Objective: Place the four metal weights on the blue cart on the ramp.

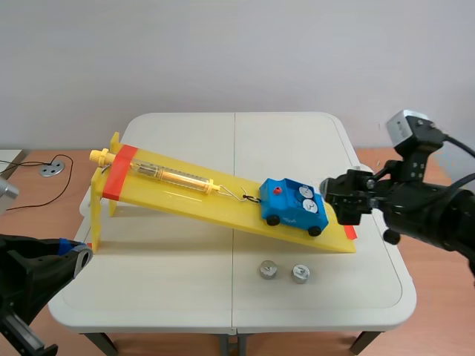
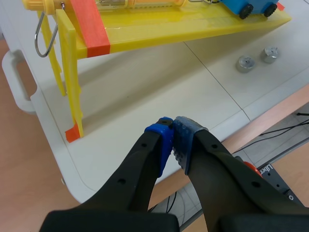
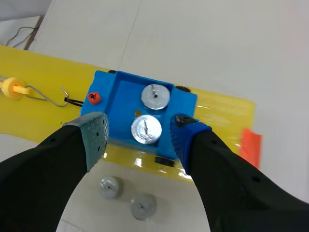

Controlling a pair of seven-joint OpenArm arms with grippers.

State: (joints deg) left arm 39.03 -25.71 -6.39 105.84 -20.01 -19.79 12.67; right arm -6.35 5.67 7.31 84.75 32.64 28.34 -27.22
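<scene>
Jaws of right arm (image 1: 427,211) released over blue cart (image 3: 116,96) with two weights (image 3: 156,95); left arm (image 1: 26,274) jaws clenched, empty.

Your right gripper (image 3: 140,131) hangs open over the blue cart (image 3: 113,104), with the grey pad (image 3: 95,135) on one side and the blue pad (image 3: 186,137) on the other. The cart sits on the yellow ramp (image 3: 222,108). Two metal weights lie in its tray: the far weight (image 3: 156,96) and the near weight (image 3: 146,130), close together, with the near one between your fingertips. There is a red knob (image 3: 93,97) at the cart's end and a wire hook (image 3: 48,96) on the ramp near it. Two more, the first loose weight (image 3: 110,187) and the second loose weight (image 3: 143,207), rest just beside each other on the white table (image 3: 203,38), off the ramp and under the gripper.
</scene>
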